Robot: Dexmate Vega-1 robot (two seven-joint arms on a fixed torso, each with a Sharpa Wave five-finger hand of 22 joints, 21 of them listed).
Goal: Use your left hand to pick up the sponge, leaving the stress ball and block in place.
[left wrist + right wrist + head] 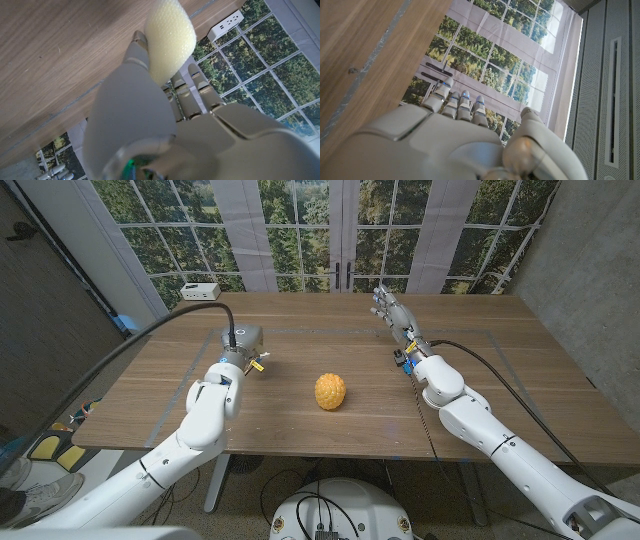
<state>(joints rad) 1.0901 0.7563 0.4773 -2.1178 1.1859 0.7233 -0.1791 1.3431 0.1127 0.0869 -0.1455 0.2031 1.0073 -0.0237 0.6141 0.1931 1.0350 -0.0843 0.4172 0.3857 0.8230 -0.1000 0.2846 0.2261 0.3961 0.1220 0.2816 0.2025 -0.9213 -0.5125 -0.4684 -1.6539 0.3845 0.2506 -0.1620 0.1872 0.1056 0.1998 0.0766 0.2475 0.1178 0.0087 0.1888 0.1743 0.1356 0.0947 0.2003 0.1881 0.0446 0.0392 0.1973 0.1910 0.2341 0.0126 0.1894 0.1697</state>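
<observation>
Left wrist view first: the sponge (169,42), pale yellow and foamy, sits right in the left hand (165,125), pinched between the thumb on one side and the fingers (200,82) on the other, so there is no gap to close and the thing lies directly at the fingertips. Its long axis runs on outward from the fingers, roughly in line with the hand, toward the upper middle of that frame, with bare wood behind it; it has cleared the table (300,405). In the head view the left hand (241,343) is in the left-centre of the frame, mostly hidden under its own wrist housing, and the sponge is not visible there. The right hand (390,310) is well apart, up in the upper right-centre of the frame, fingers extended and loosely together, holding nothing; the right wrist view shows those fingers (462,102) straight against the window. A yellow-orange stress ball (330,391) rests in the middle of the frame, between the two arms and nearer the left one, untouched. I see no block. My read: the grasp is made, and the sponge is already lifted off the table.
</observation>
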